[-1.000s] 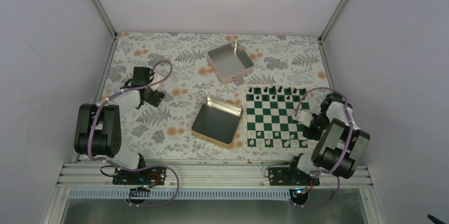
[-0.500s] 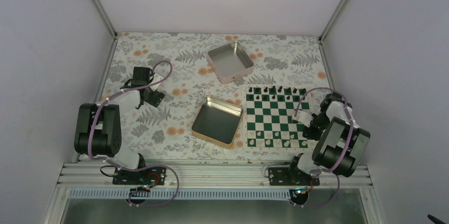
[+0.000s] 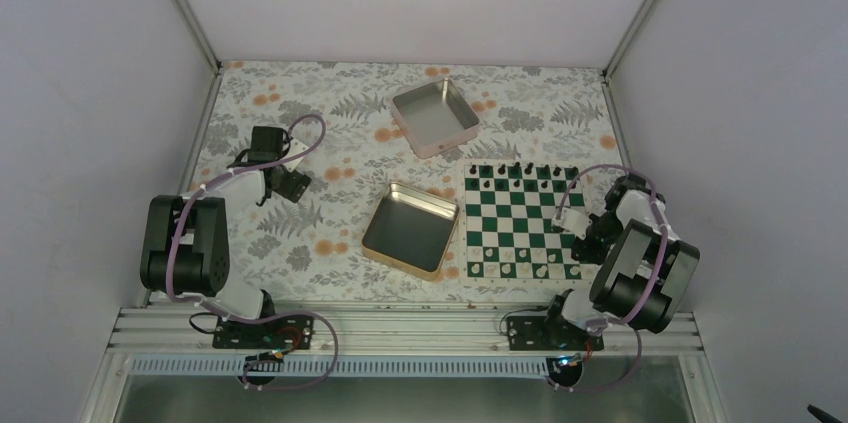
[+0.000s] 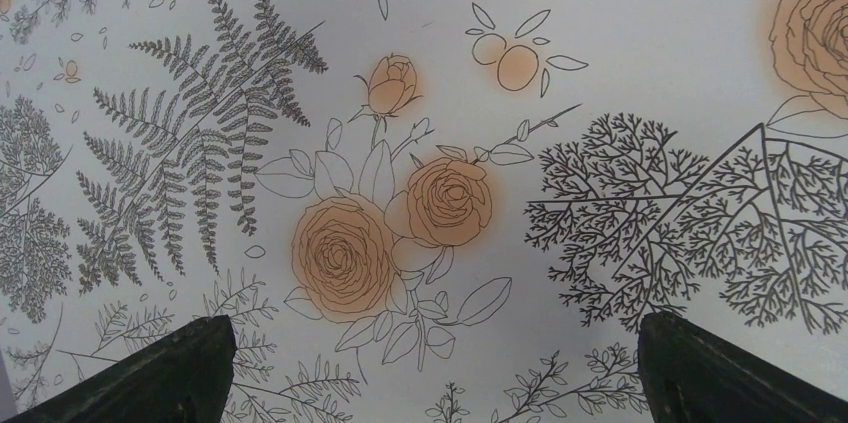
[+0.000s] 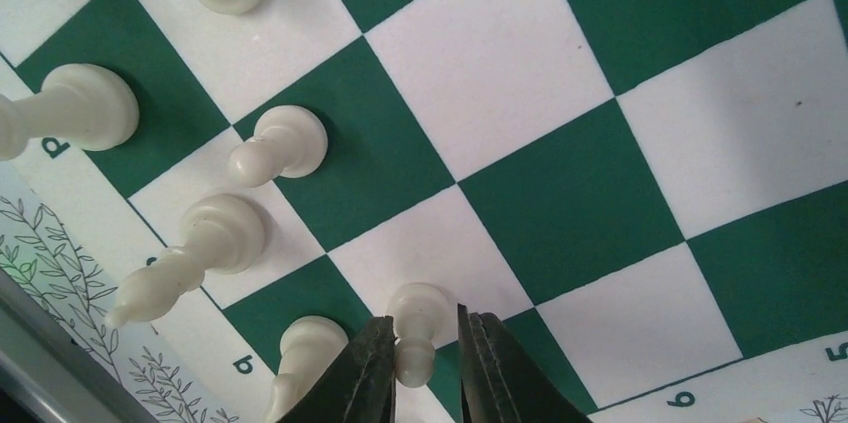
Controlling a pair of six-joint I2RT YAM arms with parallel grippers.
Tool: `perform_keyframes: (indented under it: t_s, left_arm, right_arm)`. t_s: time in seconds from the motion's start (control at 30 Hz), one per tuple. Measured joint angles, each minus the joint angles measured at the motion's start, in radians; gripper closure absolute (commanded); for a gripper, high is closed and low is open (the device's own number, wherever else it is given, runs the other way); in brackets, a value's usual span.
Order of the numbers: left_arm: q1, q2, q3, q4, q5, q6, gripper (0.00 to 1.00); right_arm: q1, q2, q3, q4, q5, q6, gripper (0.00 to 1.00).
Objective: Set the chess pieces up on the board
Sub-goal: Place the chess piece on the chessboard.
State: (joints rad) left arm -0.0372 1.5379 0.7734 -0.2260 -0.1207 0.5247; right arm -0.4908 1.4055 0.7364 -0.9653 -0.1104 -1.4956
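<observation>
R tool point(image 5: 422, 375) narrowly parted round a white pawn point(image 5: 417, 315) standing on a white sq at the board point(image 5: 600, 73) edge, other chess pieces point(image 5: 275, 143) nearby; L tool point(image 4: 430, 358) wide above floral counter point(image 4: 620, 33).

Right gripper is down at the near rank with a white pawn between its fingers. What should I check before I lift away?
1. White pawn upright on the board: ok, its base sits flat on a square.
2. Right gripper off the pawn: ok, the jaws stand slightly apart, with a gap beside the pawn's head.
3. Neighbouring white piece clear of the nearer finger: cannot tell, they sit very close.
4. Left gripper out of the way: ok, open over the floral cloth, holding nothing.
</observation>
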Motion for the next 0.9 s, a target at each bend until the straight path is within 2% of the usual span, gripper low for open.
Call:
perform_keyframes:
  t_s: [0.8, 0.9]
  left_arm:
    - [0.0, 0.0, 0.0, -0.017, 0.002, 0.008, 0.0]
    - [-0.002, 0.0, 0.0, -0.018, 0.002, 0.008, 0.0]
  right_arm:
    - [0.027, -0.021, 0.088, -0.105, -0.037, -0.001, 0.78]
    - [0.032, -0.042, 0.149, -0.143, -0.06, -0.003, 0.69]
